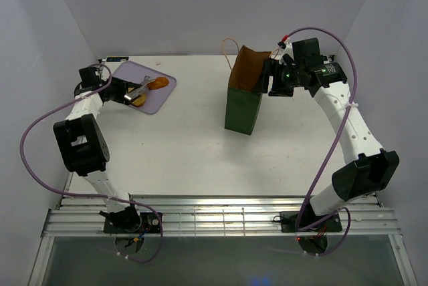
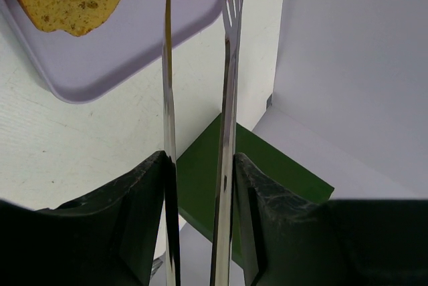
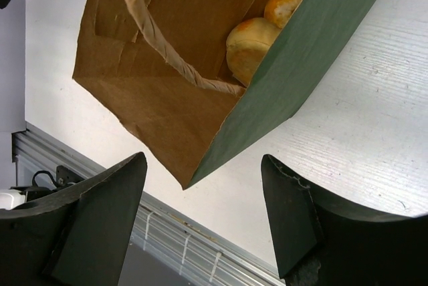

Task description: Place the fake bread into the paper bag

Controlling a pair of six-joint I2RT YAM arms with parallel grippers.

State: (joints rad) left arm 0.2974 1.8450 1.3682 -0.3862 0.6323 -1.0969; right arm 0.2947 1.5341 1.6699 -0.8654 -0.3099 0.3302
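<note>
Clamping tongs (image 2: 228, 132), left pincer (image 2: 199, 182); right pincer (image 3: 202, 166) wide; bag (image 3: 321, 32) half-hides buns (image 3: 249, 47) (two).

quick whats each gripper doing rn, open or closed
Left gripper: closed on the metal tongs.
Right gripper: open, holding nothing, by the paper bag.

The paper bag (image 3: 301, 59), green outside and brown inside, holds two golden pieces of fake bread (image 3: 251, 45). The right gripper (image 3: 202, 166) stands with jaws apart.
</note>
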